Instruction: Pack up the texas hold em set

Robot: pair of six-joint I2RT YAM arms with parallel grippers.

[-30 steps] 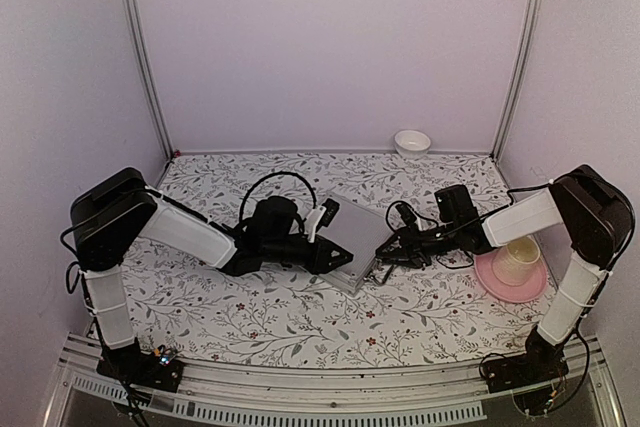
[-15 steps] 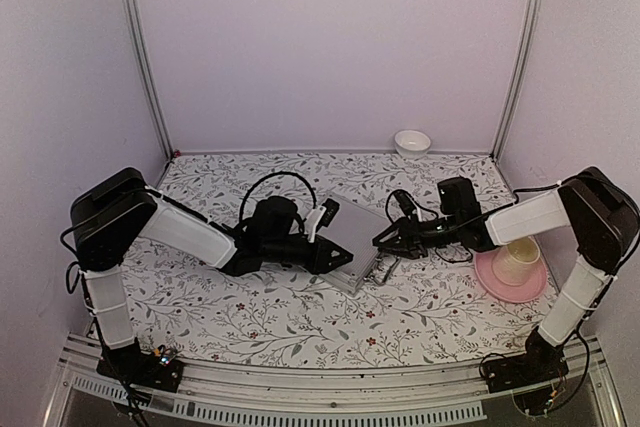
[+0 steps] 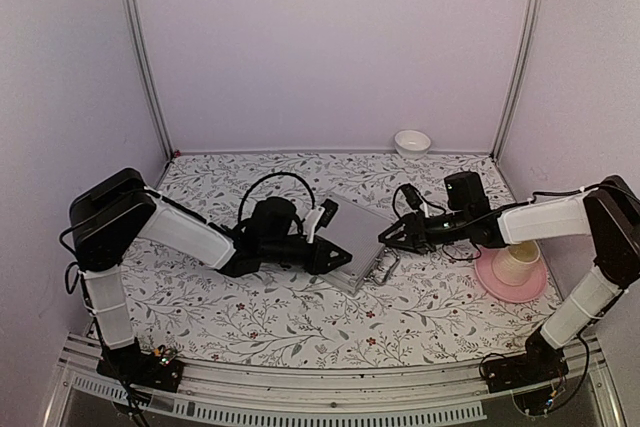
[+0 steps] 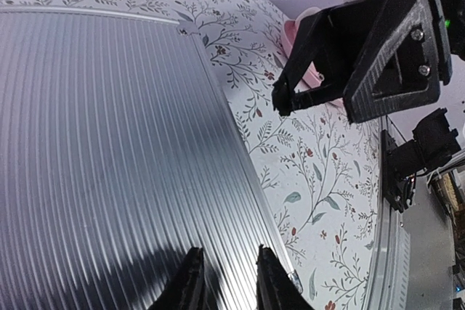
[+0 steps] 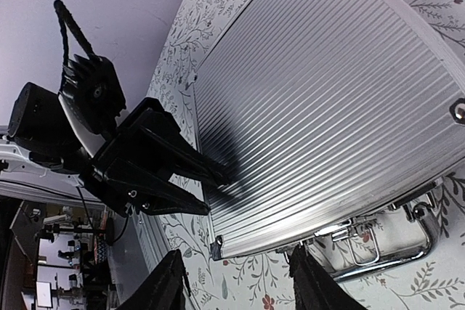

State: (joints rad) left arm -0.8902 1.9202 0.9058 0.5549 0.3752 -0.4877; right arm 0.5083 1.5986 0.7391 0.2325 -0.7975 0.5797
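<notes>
Closed silver briefcase point(image 3: 357, 237) lies flat near the middle of the floral tabletop point(image 3: 260, 317), ribbed lid up and chrome handle point(image 3: 384, 267) toward the near right. Left tool point(image 3: 345, 259) rests on the lid at its near-left edge. Its fingers are drawn narrow, almost together, with nothing between them; the left wrist view shows both tips point(image 4: 227, 281) on the ribbed metal point(image 4: 109, 165). Right tool point(image 3: 386, 236) hangs just beside the handle side of the case, with its fingers moderately wide and empty. The right wrist view has the handle and latches point(image 5: 385, 252) beside its right finger; contact cannot be told. A cream cup point(image 3: 515, 260) on a pink plate point(image 3: 497, 287) sits at right, and a white bowl point(image 3: 412, 142) at the rear.
</notes>
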